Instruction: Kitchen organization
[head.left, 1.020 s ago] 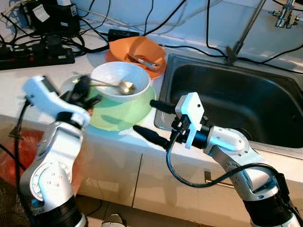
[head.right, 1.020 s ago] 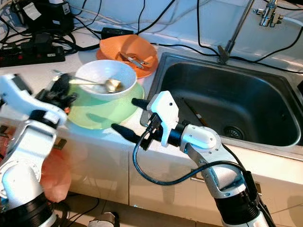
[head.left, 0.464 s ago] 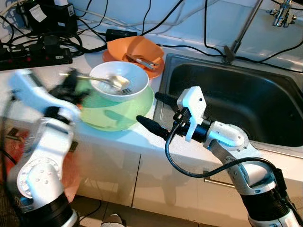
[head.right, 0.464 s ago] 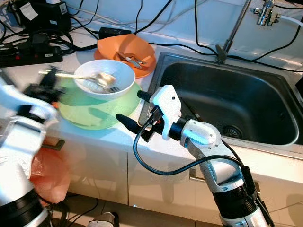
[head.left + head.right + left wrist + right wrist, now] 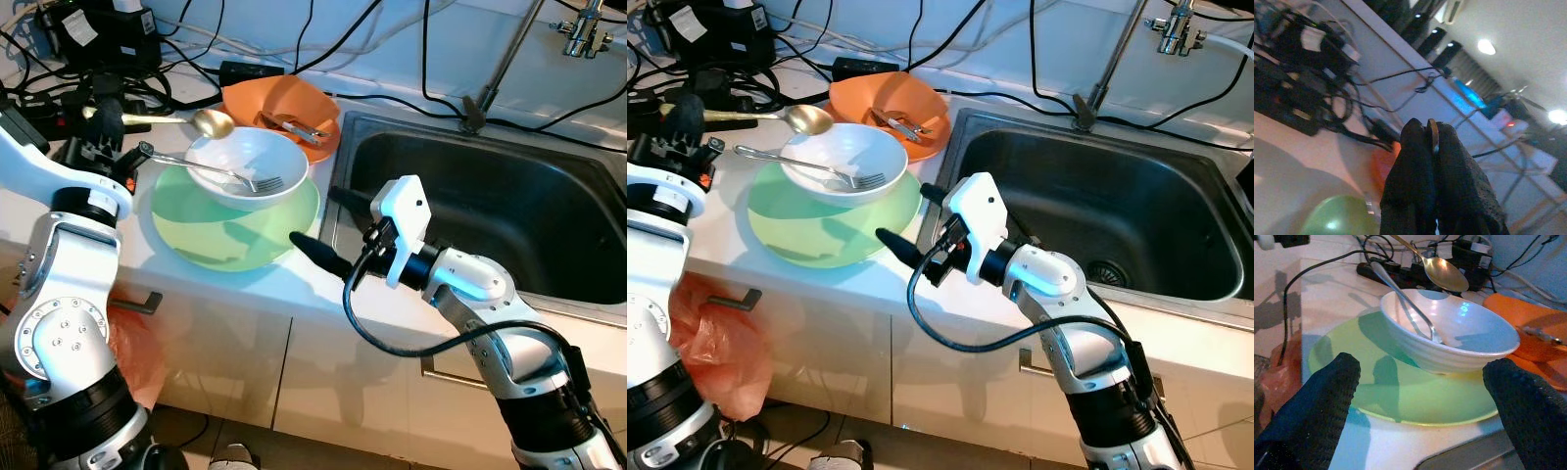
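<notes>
My left claw [image 5: 684, 111] pinches the gold spoon [image 5: 192, 120] above the white ribbed bowl [image 5: 247, 168] at its 11 o'clock; a steel fork [image 5: 211, 172] rests inside. My right claw [image 5: 328, 226] gapes at the green plate [image 5: 235, 230].

Counter crowded at back and left; sink basin and front edge open.

White bowl [image 5: 248, 169] sits on green plate [image 5: 235, 215], a fork [image 5: 208, 169] leaning over its left rim. Orange bowl [image 5: 284, 110] stands just behind, touching or nearly so. Cables and power strip [image 5: 686, 98] fill the back left. Left gripper [image 5: 686, 116] holds a spoon [image 5: 784, 117] above the counter left of the white bowl. Right gripper [image 5: 328, 227], fingers spread, hangs over the strip between plate and sink [image 5: 509, 211]. Faucet pole [image 5: 505, 64] rises at the sink's back rim.
</notes>
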Robot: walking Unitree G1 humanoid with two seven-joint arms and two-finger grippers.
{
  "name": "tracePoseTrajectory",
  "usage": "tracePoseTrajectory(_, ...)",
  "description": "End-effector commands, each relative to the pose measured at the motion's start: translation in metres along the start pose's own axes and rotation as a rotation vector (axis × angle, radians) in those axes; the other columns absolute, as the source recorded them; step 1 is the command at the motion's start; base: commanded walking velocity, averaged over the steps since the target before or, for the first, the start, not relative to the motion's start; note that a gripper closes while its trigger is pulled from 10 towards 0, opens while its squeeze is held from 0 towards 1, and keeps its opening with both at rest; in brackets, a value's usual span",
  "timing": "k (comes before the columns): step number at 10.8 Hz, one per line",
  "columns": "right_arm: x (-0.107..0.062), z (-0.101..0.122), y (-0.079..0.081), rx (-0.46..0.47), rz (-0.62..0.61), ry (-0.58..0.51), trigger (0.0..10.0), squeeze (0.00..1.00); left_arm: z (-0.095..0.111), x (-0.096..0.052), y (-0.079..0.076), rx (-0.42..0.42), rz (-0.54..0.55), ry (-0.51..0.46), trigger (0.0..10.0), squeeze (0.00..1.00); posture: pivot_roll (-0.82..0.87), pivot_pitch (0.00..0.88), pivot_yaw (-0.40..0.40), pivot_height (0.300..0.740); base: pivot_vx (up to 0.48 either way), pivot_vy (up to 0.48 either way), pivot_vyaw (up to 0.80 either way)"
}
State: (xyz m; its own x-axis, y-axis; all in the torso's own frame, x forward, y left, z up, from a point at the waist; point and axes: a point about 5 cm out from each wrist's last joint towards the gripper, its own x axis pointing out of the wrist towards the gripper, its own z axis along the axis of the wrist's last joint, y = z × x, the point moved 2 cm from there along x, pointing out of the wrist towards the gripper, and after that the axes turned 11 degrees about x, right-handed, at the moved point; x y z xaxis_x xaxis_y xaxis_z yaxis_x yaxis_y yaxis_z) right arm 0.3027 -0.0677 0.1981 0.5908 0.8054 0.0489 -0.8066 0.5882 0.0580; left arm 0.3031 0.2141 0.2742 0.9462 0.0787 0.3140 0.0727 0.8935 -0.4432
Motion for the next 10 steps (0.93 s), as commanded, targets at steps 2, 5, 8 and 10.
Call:
tracePoseTrajectory(2, 0.0, 0.012, -0.016, 0.024, -0.109, -0.075, 10.0, 0.0, -0.01, 0.007, -0.039, -0.135, -0.202, 0.044, 0.0, 0.0, 0.13, 0.048, -0.09, 0.74, 0.0, 0.0, 0.0)
tracePoseTrajectory(5, -0.001, 0.023, -0.041, 0.185, -0.282, -0.178, 10.0, 0.0, -0.032, 0.016, -0.074, -0.355, -0.344, 0.108, 0.0, 0.0, 0.11, 0.043, -0.087, 0.74, 0.0, 0.0, 0.0)
tracePoseTrajectory(8, -0.002, 0.031, -0.055, 0.461, -0.404, -0.318, 10.0, 0.0, -0.064, 0.021, -0.092, -0.475, -0.386, 0.211, 0.0, 0.0, 0.07, 0.051, -0.075, 0.74, 0.0, 0.0, 0.0)
tracePoseTrajectory(10, -0.001, 0.035, -0.055, 0.642, -0.403, -0.38, 10.0, 0.0, -0.083, 0.023, -0.1, -0.54, -0.39, 0.254, 0.0, 0.0, 0.05, 0.058, -0.079, 0.74, 0.0, 0.0, 0.0)
